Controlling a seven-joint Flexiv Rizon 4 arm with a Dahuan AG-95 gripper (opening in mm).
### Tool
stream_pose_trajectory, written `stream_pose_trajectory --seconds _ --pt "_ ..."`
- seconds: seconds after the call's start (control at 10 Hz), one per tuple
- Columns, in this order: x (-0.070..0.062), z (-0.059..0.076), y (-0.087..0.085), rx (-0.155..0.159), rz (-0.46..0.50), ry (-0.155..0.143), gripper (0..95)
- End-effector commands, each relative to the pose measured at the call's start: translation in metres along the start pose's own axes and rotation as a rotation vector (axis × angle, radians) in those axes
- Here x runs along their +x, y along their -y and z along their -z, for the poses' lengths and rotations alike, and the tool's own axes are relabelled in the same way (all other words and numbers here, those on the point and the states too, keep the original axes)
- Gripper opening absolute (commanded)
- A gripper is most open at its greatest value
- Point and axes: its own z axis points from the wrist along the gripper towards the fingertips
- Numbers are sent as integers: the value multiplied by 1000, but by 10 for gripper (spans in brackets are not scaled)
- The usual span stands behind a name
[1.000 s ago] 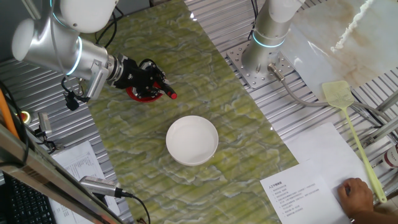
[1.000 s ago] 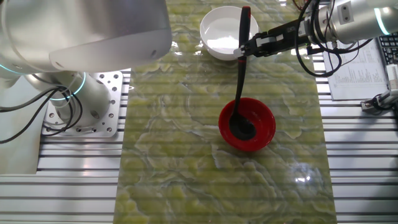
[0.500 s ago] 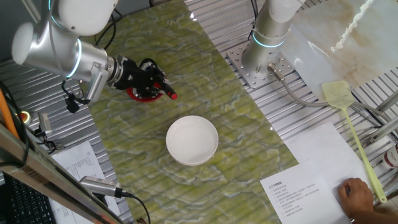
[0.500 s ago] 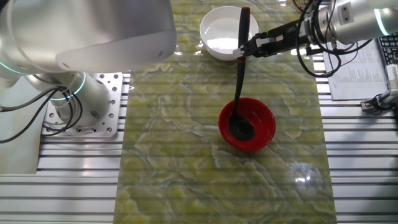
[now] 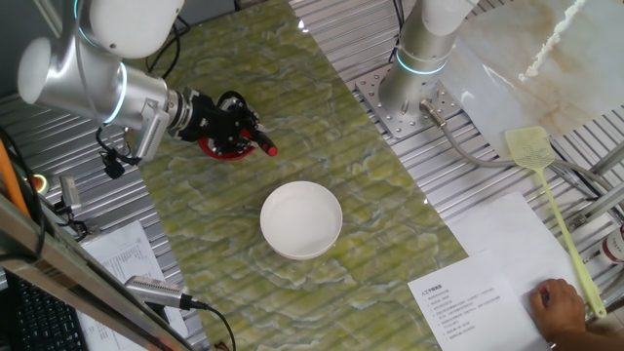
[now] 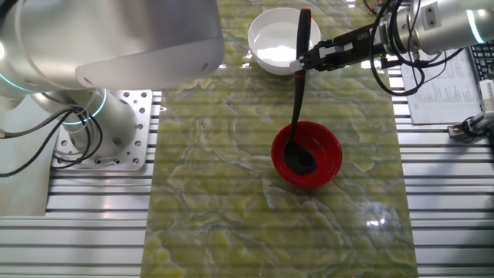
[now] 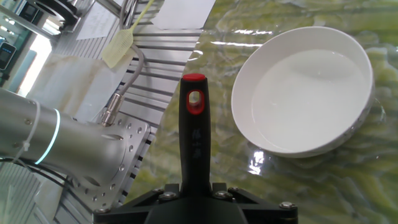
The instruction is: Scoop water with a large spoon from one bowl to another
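My gripper [image 6: 302,62] is shut on the thin black handle of the large spoon [image 6: 297,100], a black ladle. Its round head [image 6: 300,161] rests inside the red bowl [image 6: 330,154] on the green marbled mat. The handle's red tip [image 7: 194,79] points up toward the white bowl [image 7: 305,87], which holds clear water [image 7: 298,99]. In one fixed view my gripper [image 5: 244,135] covers most of the red bowl [image 5: 216,149], with the red tip [image 5: 270,150] sticking out toward the white bowl [image 5: 301,218]. Whether the ladle head holds water cannot be made out.
A second robot arm's base [image 5: 414,73] stands bolted at the mat's far side. A yellow-green fly swatter [image 5: 551,195] lies on the metal table beside printed sheets [image 5: 478,292], where a person's hand [image 5: 561,304] rests. More papers [image 6: 444,85] lie by my arm.
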Motion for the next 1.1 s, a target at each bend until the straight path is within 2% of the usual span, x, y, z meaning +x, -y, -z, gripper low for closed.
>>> stream_pose_trajectory --seconds 0.1,0.7,1.1 --pt "0 0 1 -5 0 1 0" --pt "0 0 1 -28 -8 3 0" --pt "0 0 1 -59 -16 -3 0"
